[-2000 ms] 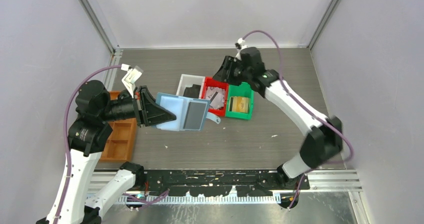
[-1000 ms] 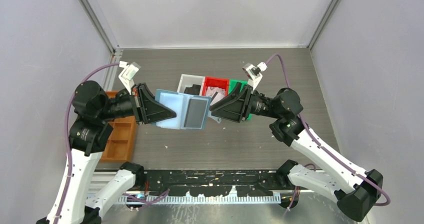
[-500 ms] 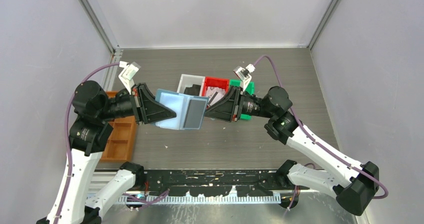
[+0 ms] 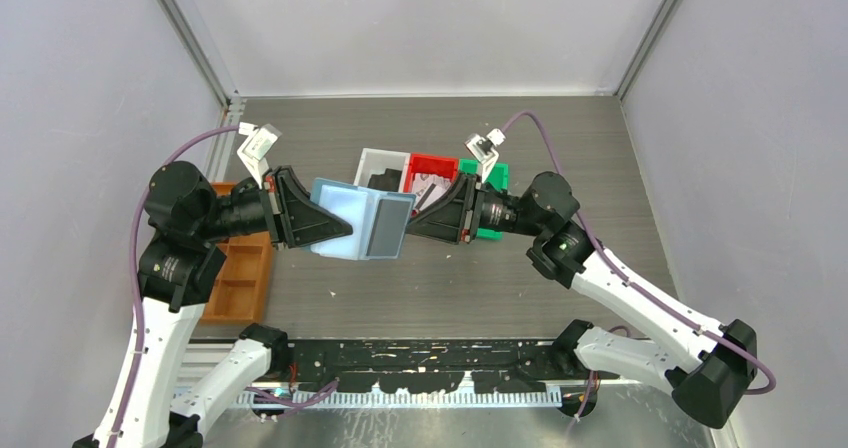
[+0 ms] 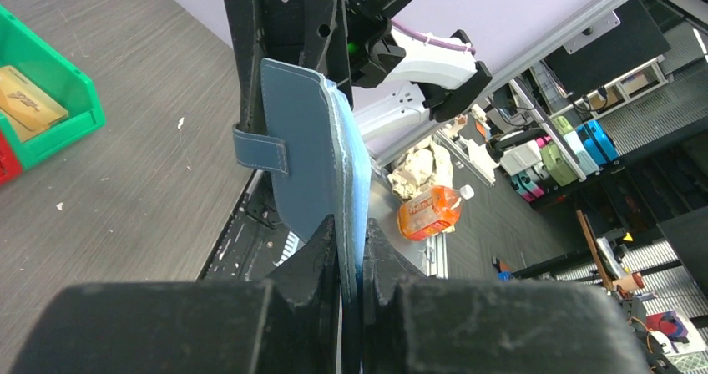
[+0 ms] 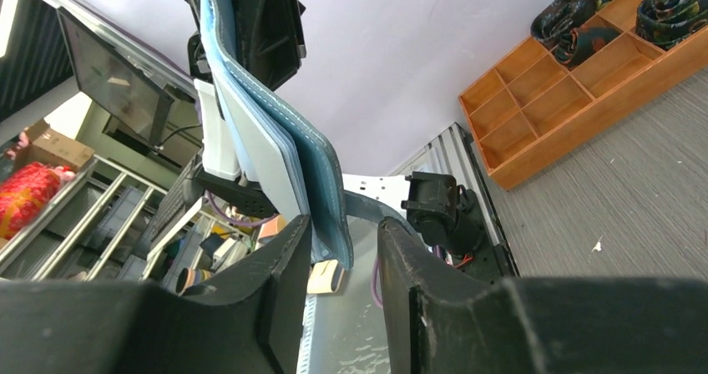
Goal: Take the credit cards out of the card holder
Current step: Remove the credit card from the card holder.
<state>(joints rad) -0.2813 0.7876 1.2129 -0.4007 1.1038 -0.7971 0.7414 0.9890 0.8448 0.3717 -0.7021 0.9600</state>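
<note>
My left gripper (image 4: 342,232) is shut on the blue card holder (image 4: 345,216) and holds it open above the table. In the left wrist view the holder (image 5: 311,140) stands edge-on, pinched between the fingertips of that gripper (image 5: 351,234). A grey card (image 4: 387,226) sits in the holder's right half. My right gripper (image 4: 408,226) is at the holder's right edge. In the right wrist view the holder's edge (image 6: 321,182) and a pale card (image 6: 267,169) lie between the parted jaws of the right gripper (image 6: 344,232), with a gap on one side.
White bin (image 4: 372,156), red bin (image 4: 432,160) and green bin (image 4: 497,176) stand behind the holder. A gold card (image 5: 25,98) lies in the green one. An orange-brown compartment tray (image 4: 240,278) sits at the left, beside the left arm.
My right arm swung from the bins toward the holder and its jaws narrowed around the holder's right edge. The left gripper and holder stayed still.
</note>
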